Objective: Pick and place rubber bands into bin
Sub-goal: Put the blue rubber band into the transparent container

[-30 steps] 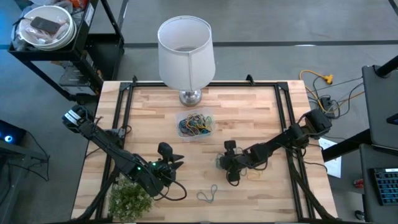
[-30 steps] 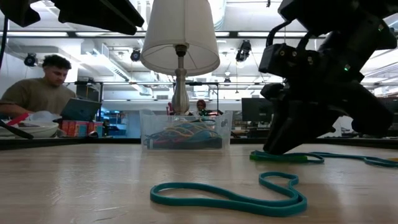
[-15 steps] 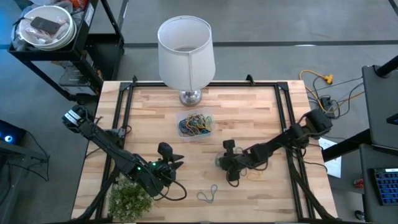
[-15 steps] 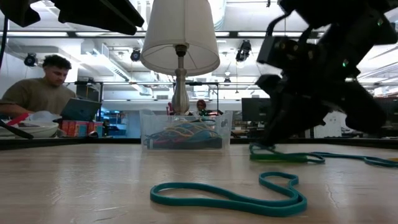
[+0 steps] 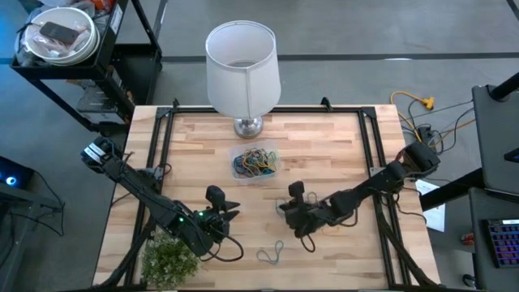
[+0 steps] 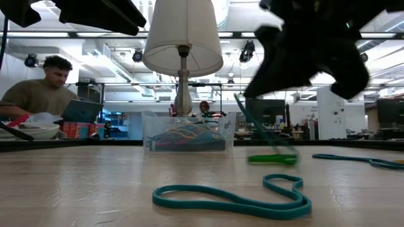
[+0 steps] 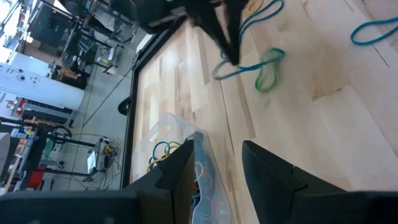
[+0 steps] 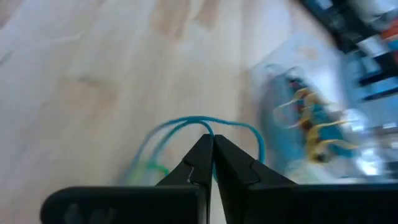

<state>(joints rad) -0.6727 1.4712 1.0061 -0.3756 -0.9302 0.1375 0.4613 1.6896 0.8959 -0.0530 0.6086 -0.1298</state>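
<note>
Right tool (image 8: 212, 144) pinched tight on a teal rubber band (image 8: 186, 127), dangling beneath it; left tool (image 7: 214, 163) parted, empty.

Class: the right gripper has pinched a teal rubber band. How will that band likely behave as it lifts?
Probably floppy: the teal rubber band droops in loops from the shut right gripper. Likely light; it may drag the green band.

My table (image 5: 340, 154) is pale wood. A white lamp (image 5: 242, 65) stands at its far edge, a small green plant (image 5: 169, 261) at the near left corner. A person (image 6: 39, 88) sits behind at a laptop (image 6: 81, 111).
</note>
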